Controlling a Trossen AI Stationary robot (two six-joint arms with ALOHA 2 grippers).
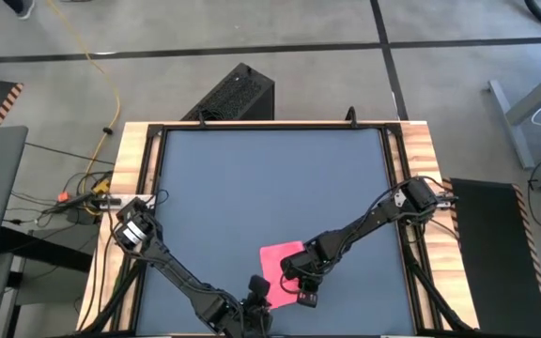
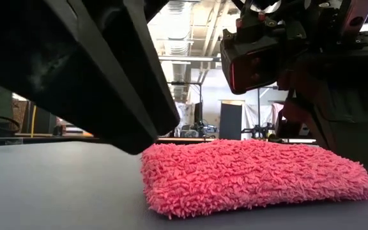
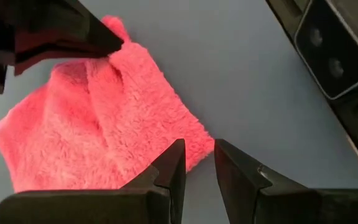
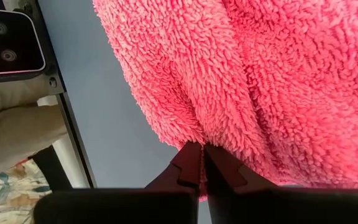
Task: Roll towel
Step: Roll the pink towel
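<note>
The desk (image 1: 139, 150) has pale wooden edges and carries a dark grey mat (image 1: 270, 188) over nearly all its top. Around it is a grey concrete floor (image 1: 252, 28) with dark lines, a yellow cable (image 1: 101, 66) and a black box (image 1: 236, 94) just beyond the far edge. The low view looks across the mat into a bright workshop with ceiling pipes and cluttered benches, too far off to make out.

The towel (image 1: 282, 272) lies on the mat near the desk's front edge, between the two hands. In the low view it shows as a thick, doubled wad (image 2: 248, 176), its right end cut off behind the right arm.

The right hand (image 4: 201, 163) is down on the towel's edge, its fingers nearly together with pink pile pinched between the tips; it appears to grip the cloth. From above, this hand (image 1: 305, 286) covers the towel's near right part.

The left hand (image 3: 199, 168) sits just beside the towel's corner, fingers narrowly apart with that corner showing between them, holding nothing. From above it (image 1: 255, 299) is at the front edge, partly merged with the arm's dark shape.

A person's light sleeve (image 4: 17, 134) shows beyond the desk edge in the right wrist view.
</note>
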